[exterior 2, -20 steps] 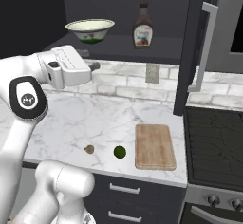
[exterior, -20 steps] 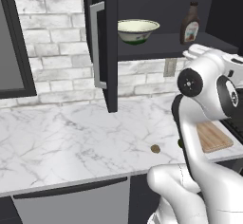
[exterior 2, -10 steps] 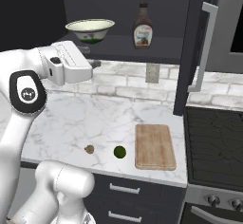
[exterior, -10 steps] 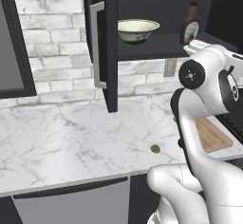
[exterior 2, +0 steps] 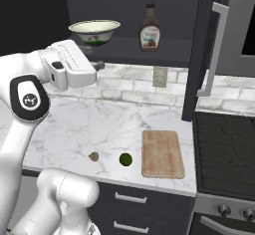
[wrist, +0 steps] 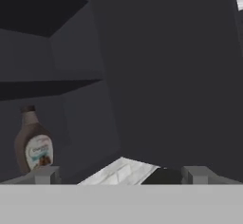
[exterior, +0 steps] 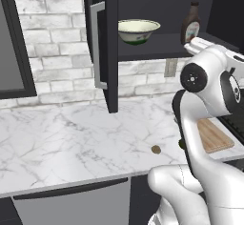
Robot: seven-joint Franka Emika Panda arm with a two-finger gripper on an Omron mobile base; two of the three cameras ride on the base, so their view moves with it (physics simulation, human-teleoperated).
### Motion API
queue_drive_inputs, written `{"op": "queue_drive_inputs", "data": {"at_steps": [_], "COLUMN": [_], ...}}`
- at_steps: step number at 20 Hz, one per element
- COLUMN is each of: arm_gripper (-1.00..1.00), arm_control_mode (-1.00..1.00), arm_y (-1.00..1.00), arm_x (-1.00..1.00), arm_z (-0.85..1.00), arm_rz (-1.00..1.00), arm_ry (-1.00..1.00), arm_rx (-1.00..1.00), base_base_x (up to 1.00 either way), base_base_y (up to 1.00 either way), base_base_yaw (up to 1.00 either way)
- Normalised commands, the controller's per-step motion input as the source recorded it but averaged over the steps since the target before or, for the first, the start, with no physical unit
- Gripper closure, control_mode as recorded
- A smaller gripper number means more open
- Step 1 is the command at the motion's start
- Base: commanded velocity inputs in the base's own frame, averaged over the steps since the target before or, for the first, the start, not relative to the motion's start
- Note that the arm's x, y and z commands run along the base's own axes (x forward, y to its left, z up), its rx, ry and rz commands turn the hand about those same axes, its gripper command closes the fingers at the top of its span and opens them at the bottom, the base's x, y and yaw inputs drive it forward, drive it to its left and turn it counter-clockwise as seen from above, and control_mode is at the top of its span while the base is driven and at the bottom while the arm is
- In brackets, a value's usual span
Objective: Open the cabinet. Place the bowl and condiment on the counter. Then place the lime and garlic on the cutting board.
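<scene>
The bowl [exterior 2: 94,31] is sitting on the dark shelf of the open cabinet [exterior 2: 199,55], toward the left end, with the condiment [exterior 2: 149,26] standing upright well to its right on the same shelf. Both doors are swung out, so I am judging the opening step done and the bowl as the piece I am going for now.

I am holding the gripper [exterior 2: 94,65] just under and in front of the shelf edge, below the bowl, jaws spread as wide as they go and carrying nothing. In the hand view I am looking into the cabinet interior with the condiment [wrist: 33,142] low on the left, which tells me the hand is not lined up on the bowl.

To do this well, I am planning to lift the hand above the shelf lip before going in, then bring one finger inside the bowl's rim and one outside, pinching the near wall rather than trying to span the whole bowl. The rim is thin and sloped, so I am expecting it to tip or slide back if I push before closing.

Down on the counter [exterior 2: 89,129], the garlic [exterior 2: 93,156] and lime [exterior 2: 126,159] are lying near the front edge, left of the cutting board [exterior 2: 162,153], so I am wanting to set the bowl down on bare marble away from them.
</scene>
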Motion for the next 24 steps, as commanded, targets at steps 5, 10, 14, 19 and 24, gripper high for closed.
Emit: {"op": "queue_drive_inputs", "data": {"at_steps": [5, 10, 14, 19, 24], "arm_gripper": [-1.00, -1.00, -1.00, -1.00, -1.00], "arm_control_mode": [-1.00, -1.00, -1.00, -1.00, -1.00], "arm_y": [0.01, 0.01, 0.11, 0.19, 0.00], "arm_x": [0.13, 0.04, 0.03, 0.19, 0.15], "arm_z": [0.16, 0.23, 0.10, 0.00, 0.07], "arm_rz": [0.00, 0.00, -0.03, -0.07, -0.04], "arm_ry": [0.00, 0.00, 0.00, 0.00, 0.00], "arm_rx": [0.05, 0.04, 0.00, 0.00, 0.01], "base_base_x": [0.00, 0.00, 0.00, 0.00, 0.00], "base_base_y": [0.00, 0.00, 0.00, 0.00, 0.00], "base_base_yaw": [0.00, 0.00, 0.00, 0.00, 0.00]}}
